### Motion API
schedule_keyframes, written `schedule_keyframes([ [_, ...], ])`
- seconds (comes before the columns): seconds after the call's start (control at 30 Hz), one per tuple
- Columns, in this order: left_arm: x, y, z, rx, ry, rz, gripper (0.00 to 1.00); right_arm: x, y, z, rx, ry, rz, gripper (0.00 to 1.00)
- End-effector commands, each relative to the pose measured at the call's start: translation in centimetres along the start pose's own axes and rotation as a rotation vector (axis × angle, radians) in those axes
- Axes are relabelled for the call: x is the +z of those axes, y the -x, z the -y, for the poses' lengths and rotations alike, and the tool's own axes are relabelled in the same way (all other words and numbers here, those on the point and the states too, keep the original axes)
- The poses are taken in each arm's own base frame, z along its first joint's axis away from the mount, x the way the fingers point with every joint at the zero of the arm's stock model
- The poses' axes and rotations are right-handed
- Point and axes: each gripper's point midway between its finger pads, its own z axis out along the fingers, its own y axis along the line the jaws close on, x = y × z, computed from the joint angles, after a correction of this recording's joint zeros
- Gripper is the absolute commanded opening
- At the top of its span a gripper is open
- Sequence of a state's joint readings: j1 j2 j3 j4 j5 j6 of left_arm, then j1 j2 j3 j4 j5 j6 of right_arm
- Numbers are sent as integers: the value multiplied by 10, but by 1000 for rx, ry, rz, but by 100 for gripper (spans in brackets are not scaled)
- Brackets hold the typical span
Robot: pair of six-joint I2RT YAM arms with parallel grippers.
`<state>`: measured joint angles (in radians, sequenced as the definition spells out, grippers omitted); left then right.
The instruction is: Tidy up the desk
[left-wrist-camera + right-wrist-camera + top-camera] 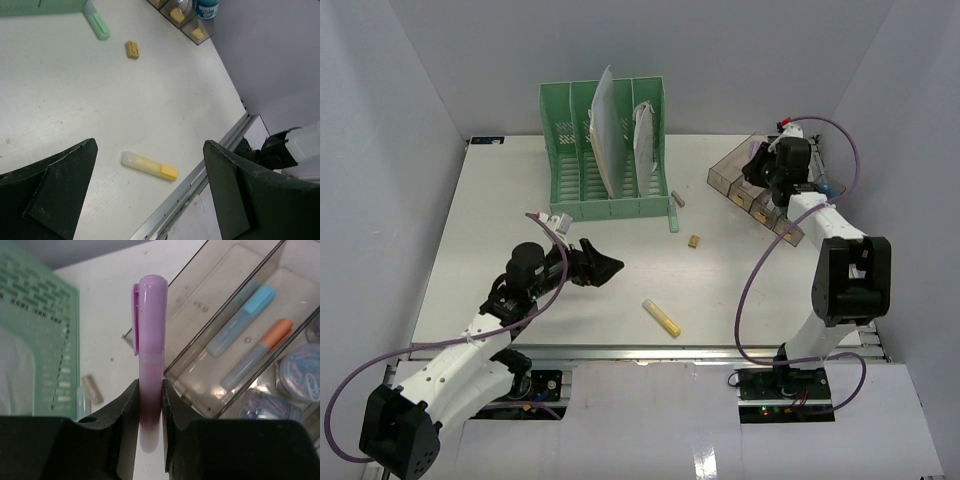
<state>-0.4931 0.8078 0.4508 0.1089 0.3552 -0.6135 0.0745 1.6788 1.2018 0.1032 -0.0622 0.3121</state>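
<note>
The white desk (520,270) carries a yellow highlighter (661,317) near its front rail. My left gripper (605,268) hovers open to the left of it; in the left wrist view the yellow highlighter (149,165) lies below and between the wide-apart jaws of this gripper (150,145), untouched. At the back right, my right gripper (765,170) is shut on a purple highlighter (150,340), held upright between its fingers (150,390) just beside the clear brown tray (200,375).
A green file rack (605,150) with papers stands at the back. A green highlighter (674,215) and a small tan block (693,241) lie in front of it. The tray (730,165) holds a blue highlighter (240,322), an orange one (260,352) and paper clips.
</note>
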Motion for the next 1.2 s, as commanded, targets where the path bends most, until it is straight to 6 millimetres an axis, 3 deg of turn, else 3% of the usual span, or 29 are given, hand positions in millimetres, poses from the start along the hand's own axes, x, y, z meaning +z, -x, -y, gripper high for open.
schedule_keyframes([
  [0.0,-11,4,20,21,-81,11,98,40,56,34,161,-129,147,8],
  [0.13,-12,-5,16,-9,-69,-19,98,73,53,56,218,-189,145,9],
  [0.17,-11,-8,14,-20,-60,-27,98,85,43,62,229,-204,127,10],
  [0.23,-11,-10,10,-33,-43,-32,98,90,42,84,253,-237,127,13],
  [0.43,-3,-17,4,-56,-30,-65,98,97,19,98,287,-253,85,24],
  [0.67,8,-21,0,-43,-17,-127,98,93,14,95,256,-215,52,70],
  [0.8,13,-21,1,-77,-8,-156,98,70,28,84,203,-176,69,79],
  [0.83,15,-25,2,-89,-5,-171,98,63,20,84,191,-177,52,79],
  [0.97,23,-41,-6,-197,109,-234,98,15,28,57,18,-62,51,85],
  [1.03,28,-52,-5,-223,162,-282,98,-9,21,36,-100,49,30,88],
  [1.07,28,-68,-3,-231,188,-338,98,-29,10,11,-157,193,-12,89],
  [1.17,35,-74,1,-277,265,-360,98,-73,-19,-36,-324,511,-78,92],
])
